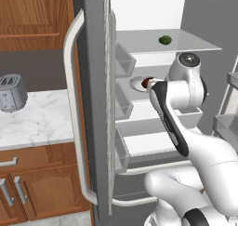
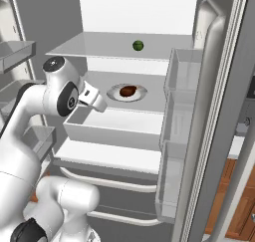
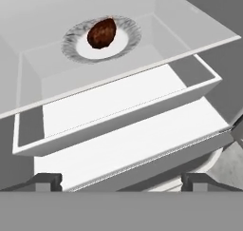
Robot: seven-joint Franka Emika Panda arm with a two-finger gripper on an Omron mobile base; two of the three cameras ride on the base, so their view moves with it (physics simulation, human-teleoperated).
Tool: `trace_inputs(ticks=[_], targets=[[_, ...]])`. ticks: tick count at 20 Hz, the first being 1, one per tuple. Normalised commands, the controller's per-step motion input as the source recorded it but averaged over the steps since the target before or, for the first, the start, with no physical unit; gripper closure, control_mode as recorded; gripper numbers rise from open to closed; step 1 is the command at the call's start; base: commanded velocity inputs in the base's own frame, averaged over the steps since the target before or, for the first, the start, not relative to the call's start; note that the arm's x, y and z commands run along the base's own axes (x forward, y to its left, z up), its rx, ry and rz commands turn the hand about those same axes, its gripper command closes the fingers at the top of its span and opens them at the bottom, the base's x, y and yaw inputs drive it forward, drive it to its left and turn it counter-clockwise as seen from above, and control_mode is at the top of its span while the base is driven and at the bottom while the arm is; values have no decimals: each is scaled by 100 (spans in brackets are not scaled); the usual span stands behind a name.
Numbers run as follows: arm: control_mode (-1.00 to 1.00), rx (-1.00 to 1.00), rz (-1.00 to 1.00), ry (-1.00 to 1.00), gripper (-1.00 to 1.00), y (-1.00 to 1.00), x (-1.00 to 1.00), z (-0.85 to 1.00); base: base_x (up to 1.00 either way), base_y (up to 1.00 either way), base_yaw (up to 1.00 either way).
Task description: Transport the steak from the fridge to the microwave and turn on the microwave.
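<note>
Steak (image 3: 101, 33) on a white plate (image 3: 127, 43), middle glass shelf (image 3: 204, 40) of the open fridge (image 2: 149, 17); not yet picked up. Gripper (image 3: 121, 181) released, finger tips spread wide at the bottom corners of the hand view, nothing between them. Positioned in front of and somewhat above the shelf edge, well apart from the steak, aimed down and inward at it; judged to be an approach stance, jaws pre-opened wide enough to straddle the meat.

Below the shelf, a white drawer (image 3: 118, 111) projecting forward, directly under the line of approach; likely constrains how low the hand can travel. Plate set toward the middle of the shelf, so a reach over the front lip appears necessary.

Outward: small green item (image 2: 138, 45) on the upper shelf, identity not determinable. Door bins (image 2: 179, 76) on the open door at the right of the right base view. Long pale handle (image 1: 74, 104) on the other door in the left base view, with a toaster (image 1: 11, 92) on the marble counter (image 1: 42, 122) beyond.

Concealed or unclear: in the left base view, steak and plate partly masked by the arm's own wrist, the left side still visible. Gripper fingers not distinguishable in the right base view. Steak thickness and any overhang of the plate rim hard to judge.
</note>
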Motion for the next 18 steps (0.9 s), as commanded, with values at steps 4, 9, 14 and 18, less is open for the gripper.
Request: trace_inputs(ticks=[4, 9, 14, 18], targets=[[-100, 0, 0, -1, -100, -10, 13, 0, 0, 0, 0], [-100, 0, -1, -1, -100, -11, 24, 0, 0, 0, 0], [-100, 0, -1, 0, -100, -6, 34, -4, 0, 0, 0], [-100, 0, 0, -1, -100, -1, 28, -1, 0, 0, 0]])
